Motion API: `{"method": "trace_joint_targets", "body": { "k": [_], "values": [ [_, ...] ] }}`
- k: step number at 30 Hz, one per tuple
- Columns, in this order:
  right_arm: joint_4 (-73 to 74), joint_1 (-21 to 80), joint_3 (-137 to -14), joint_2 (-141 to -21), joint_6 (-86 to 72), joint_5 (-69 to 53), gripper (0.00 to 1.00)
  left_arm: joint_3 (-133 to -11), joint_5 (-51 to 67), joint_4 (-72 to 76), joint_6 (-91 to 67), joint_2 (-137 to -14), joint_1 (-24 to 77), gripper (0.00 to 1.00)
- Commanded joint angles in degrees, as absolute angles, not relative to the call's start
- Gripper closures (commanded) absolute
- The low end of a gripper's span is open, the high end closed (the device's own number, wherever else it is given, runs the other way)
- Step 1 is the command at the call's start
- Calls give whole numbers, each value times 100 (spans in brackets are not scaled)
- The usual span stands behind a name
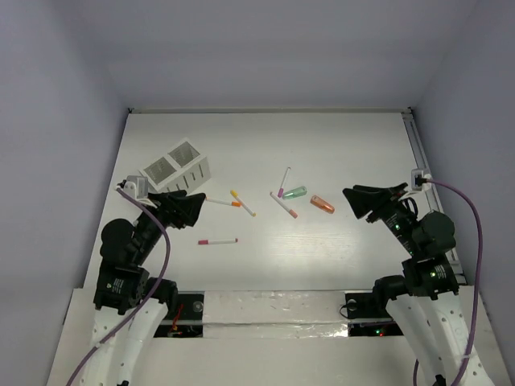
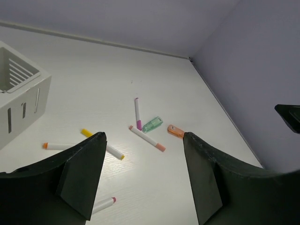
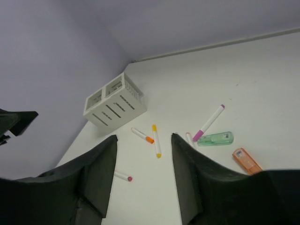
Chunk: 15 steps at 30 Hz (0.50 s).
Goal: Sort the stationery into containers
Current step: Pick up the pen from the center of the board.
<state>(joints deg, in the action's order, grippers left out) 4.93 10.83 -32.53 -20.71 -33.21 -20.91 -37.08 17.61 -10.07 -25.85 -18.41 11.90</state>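
The stationery lies loose mid-table: a red-capped pen (image 1: 218, 240), an orange-capped pen (image 1: 223, 203), a yellow-capped pen (image 1: 243, 203), a magenta-capped pen (image 1: 284, 182), a salmon-capped pen (image 1: 283, 205), a green capsule piece (image 1: 294, 192) and an orange capsule piece (image 1: 323, 203). The white two-compartment container (image 1: 177, 165) stands at the back left, and its compartments look empty. My left gripper (image 1: 189, 207) hovers open just in front of the container. Just to the right of the orange piece, my right gripper (image 1: 362, 201) is open too. Nothing sits between either pair of fingers.
The table's right edge carries a rail (image 1: 418, 153). Purple-grey walls close in the back and both sides. A taped strip (image 1: 273, 310) runs along the near edge between the arm bases.
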Motion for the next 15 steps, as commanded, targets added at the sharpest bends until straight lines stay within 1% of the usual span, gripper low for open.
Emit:
{"method": "trace_joint_targets", "body": {
  "k": [1, 2, 3, 4, 5, 6, 8, 9, 10, 12, 14, 15],
  "values": [
    [588, 1046, -3463, -2013, -3226, -1987, 45, -3683, 1960, -580, -2681, -1828, 1213, 37],
    [745, 1046, -3506, -1987, -3156, -1952, 59, -3700, 2038, -571, -2681, -1828, 1213, 37],
    [808, 1046, -3559, -1960, -3120, -1890, 70, -3787, 2091, -554, -2646, -1898, 1213, 40],
    [852, 1046, -3551, -1925, -3103, -1881, 96, -3797, 2188, -484, -2628, -1933, 1213, 44],
    [870, 1046, -3533, -1846, -3076, -1890, 100, -3771, 2302, -362, -2645, -1942, 1213, 51],
    [861, 1046, -3507, -1820, -3050, -1898, 100, -3727, 2468, -195, -2698, -1960, 1213, 65],
    [879, 1046, -3480, -1845, -2988, -1864, 100, -3639, 2531, 271, -2856, -2170, 1213, 81],
    [896, 1046, -3489, -1881, -2988, -1828, 100, -3639, 2601, 446, -2891, -2328, 1213, 95],
    [896, 1046, -3463, -1924, -3014, -1741, 100, -3560, 2619, 822, -3022, -2686, 1213, 100],
    [748, 1046, -3341, -2021, -3163, -1758, 100, -3428, 2558, 1263, -3190, -3083, 1335, 100],
    [590, 1046, -3157, -2074, -3278, -1802, 100, -3349, 2261, 1660, -3304, -3690, 1870, 100],
    [563, 1046, -3112, -2100, -3296, -1793, 100, -3349, 1650, 1661, -3252, -3909, 2177, 100]
  ]
}}
